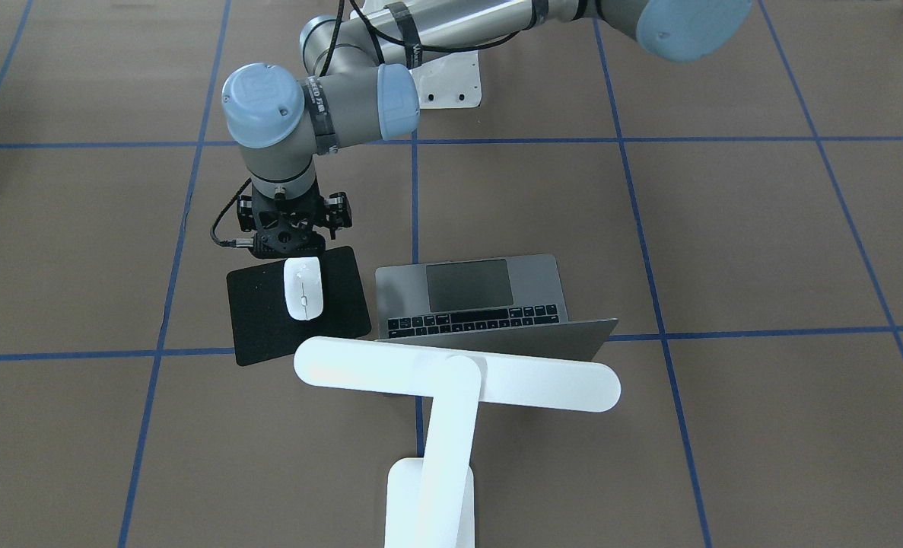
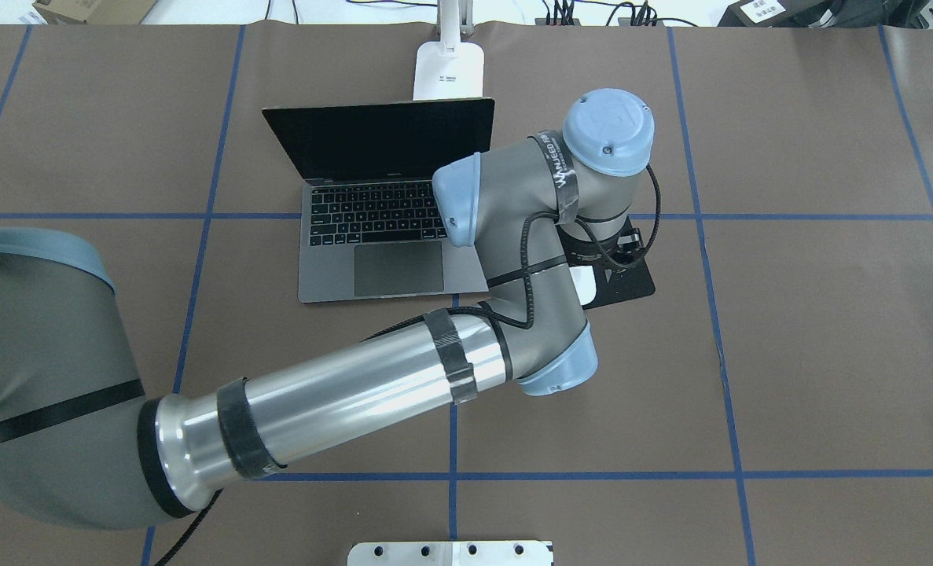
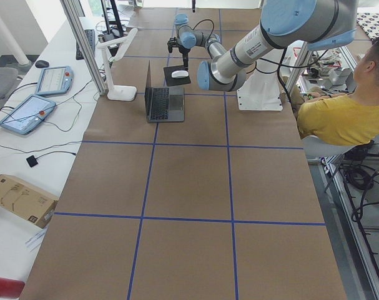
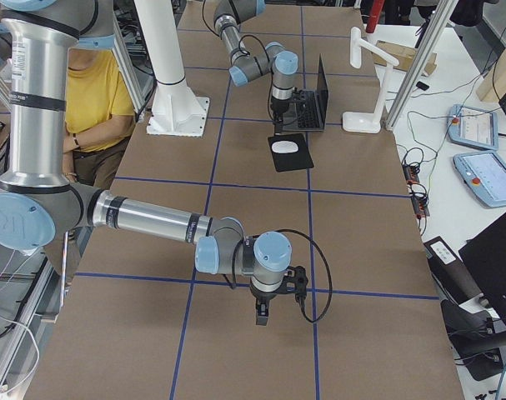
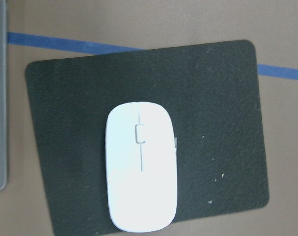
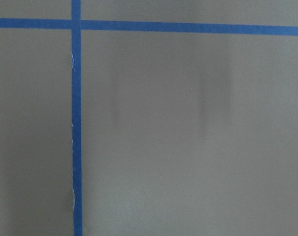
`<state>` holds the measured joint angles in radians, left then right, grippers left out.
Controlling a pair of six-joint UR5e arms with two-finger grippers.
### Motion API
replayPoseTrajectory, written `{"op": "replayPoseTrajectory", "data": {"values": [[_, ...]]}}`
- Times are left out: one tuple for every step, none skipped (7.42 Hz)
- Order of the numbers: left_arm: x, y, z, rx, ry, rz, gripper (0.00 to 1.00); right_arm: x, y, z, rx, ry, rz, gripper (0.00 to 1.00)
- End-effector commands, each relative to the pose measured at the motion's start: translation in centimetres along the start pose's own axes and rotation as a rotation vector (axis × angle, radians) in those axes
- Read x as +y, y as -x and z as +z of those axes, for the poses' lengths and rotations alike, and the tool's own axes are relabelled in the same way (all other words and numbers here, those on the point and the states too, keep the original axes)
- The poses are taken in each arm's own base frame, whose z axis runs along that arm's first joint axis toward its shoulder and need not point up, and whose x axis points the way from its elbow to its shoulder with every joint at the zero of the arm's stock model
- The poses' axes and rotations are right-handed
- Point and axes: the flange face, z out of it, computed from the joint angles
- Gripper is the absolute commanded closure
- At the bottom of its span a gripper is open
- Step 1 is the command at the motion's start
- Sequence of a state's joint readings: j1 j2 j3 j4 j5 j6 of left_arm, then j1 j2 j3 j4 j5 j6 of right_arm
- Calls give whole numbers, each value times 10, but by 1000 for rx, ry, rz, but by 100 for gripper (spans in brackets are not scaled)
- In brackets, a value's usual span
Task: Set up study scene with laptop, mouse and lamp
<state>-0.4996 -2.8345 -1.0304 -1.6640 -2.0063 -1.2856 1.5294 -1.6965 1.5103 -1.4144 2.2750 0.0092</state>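
Mouse (image 1: 303, 288) lengthwise alongside laptop (image 1: 540, 283), on pad (image 1: 261, 320)

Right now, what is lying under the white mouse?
The mouse lies on a flat black pad, which rests on the brown table cover. The pad shows around most of the mouse; the part directly beneath it is covered.

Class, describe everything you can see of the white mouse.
The mouse is a small glossy white oval, plastic by its look, with a thin centre line and a small slot near one end. It lies flat, top up, at one edge of the black pad, beside the open laptop. Only the pad is seen touching it.
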Motion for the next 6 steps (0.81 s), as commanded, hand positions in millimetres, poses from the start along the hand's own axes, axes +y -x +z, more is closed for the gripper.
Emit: {"op": "replayPoseTrajectory", "data": {"values": [[-9,120,-26,-5,-26,114,0,0,1,-1,-1,-3,-4,0],[-27,199,-38,-1,-27,173,0,0,1,-1,-1,-3,-8,0],[-54,281,-62,1,-10,225,0,0,0,0,0,-2,-14,0],[-73,348,-92,-14,-16,296,0,1,0,-3,3,-7,-14,0],[-87,421,-113,-45,-17,368,0,1,-3,-6,4,-14,-8,0],[-102,502,-132,-65,-15,419,0,1,-6,-13,2,-32,-1,0]]}}
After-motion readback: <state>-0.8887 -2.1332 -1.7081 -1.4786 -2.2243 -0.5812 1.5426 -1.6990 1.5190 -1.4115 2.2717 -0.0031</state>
